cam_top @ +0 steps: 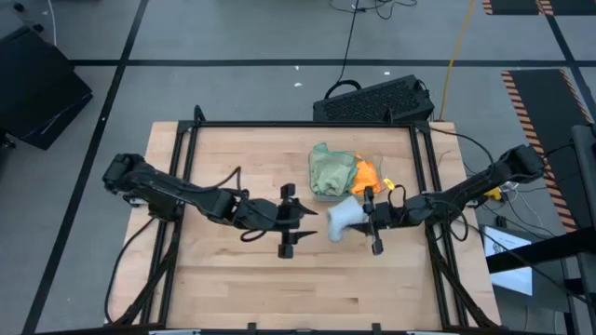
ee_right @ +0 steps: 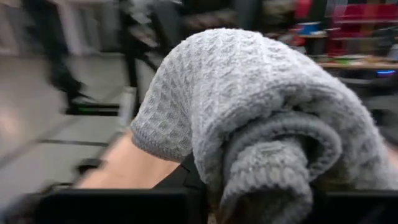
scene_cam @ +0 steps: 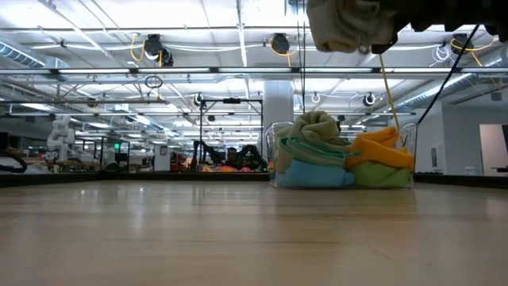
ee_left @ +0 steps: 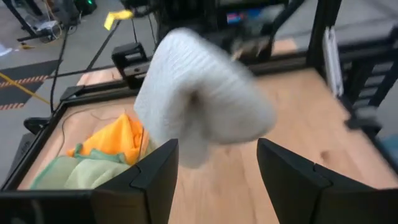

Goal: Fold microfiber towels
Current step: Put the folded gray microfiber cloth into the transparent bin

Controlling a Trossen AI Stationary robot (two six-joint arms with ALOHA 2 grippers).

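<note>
My right gripper (cam_top: pixel 370 221) holds a light grey microfiber towel (cam_top: pixel 343 219), bunched up and high above the table's middle; it shows at the top of the low view (scene_cam: pixel 349 24). My left gripper (cam_top: pixel 309 221) stands open just left of the towel and points at it. The towel (ee_left: pixel 205 93) hangs beyond its two fingers, apart from them. Near the table's far edge stands a clear tray (cam_top: pixel 321 194) piled with pale green, orange and blue towels (scene_cam: pixel 341 155). My right gripper is shut on the grey towel, coming level from the table's right. A bunched roll of several layers (ee_right: pixel 273 162) drapes over the fingers and hides the place of contact. The towel is lifted clear of the table and sags a little beyond the fingers.
A black case (cam_top: pixel 372 100) lies beyond the table's far edge. A black frame (cam_top: pixel 191 140) runs around the wooden table. Bare wood lies in front of and to the left of the tray.
</note>
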